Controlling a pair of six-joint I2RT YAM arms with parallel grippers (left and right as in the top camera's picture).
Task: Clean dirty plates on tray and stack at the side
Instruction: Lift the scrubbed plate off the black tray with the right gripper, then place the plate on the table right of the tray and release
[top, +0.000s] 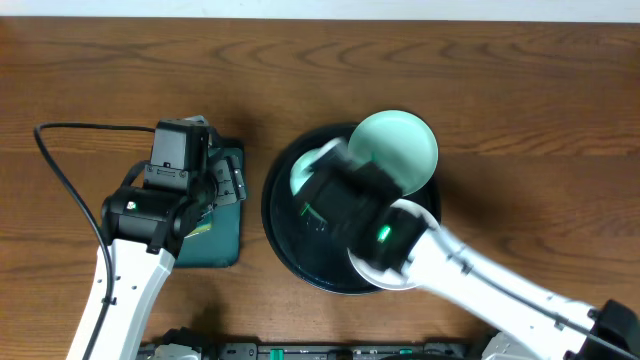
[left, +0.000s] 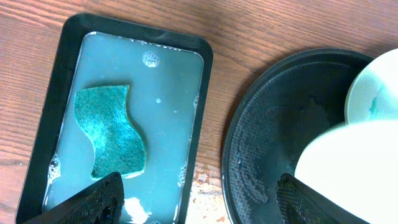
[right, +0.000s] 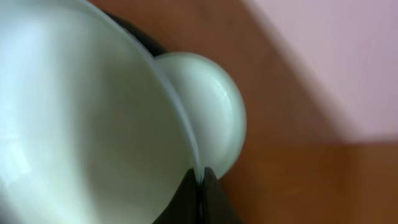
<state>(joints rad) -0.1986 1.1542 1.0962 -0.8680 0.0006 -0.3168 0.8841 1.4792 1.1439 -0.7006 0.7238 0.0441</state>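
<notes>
Right gripper (right: 202, 186) pinches pale plate (right: 93, 112) rim over black tray (left: 267, 124); left gripper (left: 202, 196) released, needs the sponge (left: 112, 134) next

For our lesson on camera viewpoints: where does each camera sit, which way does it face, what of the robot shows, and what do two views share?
Overhead: above the table, looking straight down on green tray, black tray, both arms.
Left wrist: on the left arm, facing down at the sponge in the green tray; open left gripper at bottom edge.
Right wrist: on the right arm, close on a pale plate; right gripper shut on its rim.
Shared: overhead and left wrist both show the two trays.
</notes>
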